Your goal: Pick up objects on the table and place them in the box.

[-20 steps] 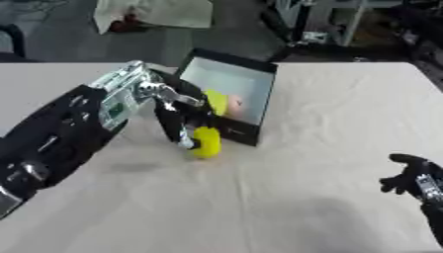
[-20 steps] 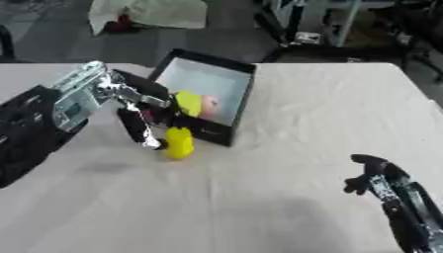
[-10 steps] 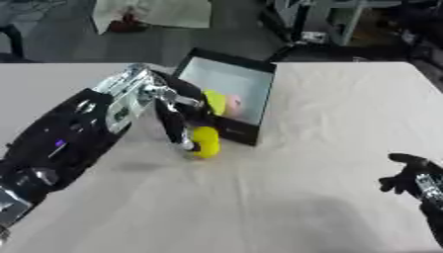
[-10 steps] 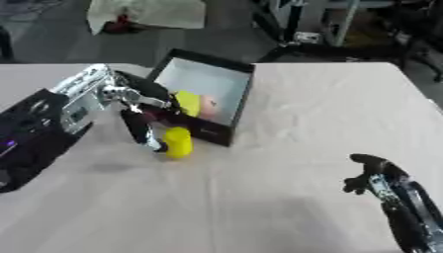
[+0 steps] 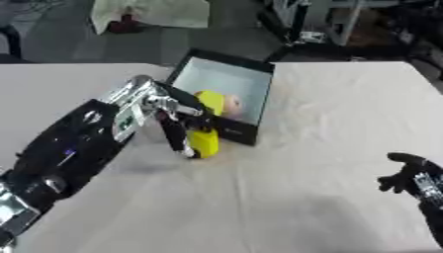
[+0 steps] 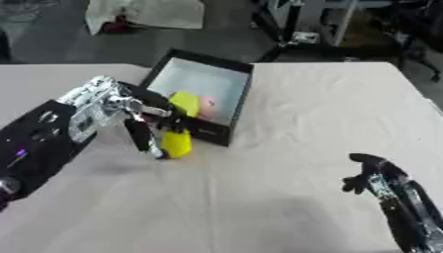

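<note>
A black box [image 5: 239,133] with a white inside stands open at the table's far middle. A yellow thing [image 5: 210,100] and a pink thing [image 5: 233,104] lie in it. My left hand [image 5: 176,129] is just in front of the box's near left wall, its fingers curled round a yellow object [image 5: 204,144]. That object stands on the tablecloth by the front wall. My right hand [image 6: 370,176] rests at the lower right with its fingers relaxed and nothing in it.
A white cloth [image 5: 311,123] covers the table. Beyond the far edge are a dark floor, a white sheet [image 5: 152,12] and metal stands [image 5: 311,29]. My left forearm [image 5: 69,153] lies across the table's left part.
My left hand has moved a little lower; the yellow object in it has turned and now looks more upright against the box's front wall. The right hand has not moved.
</note>
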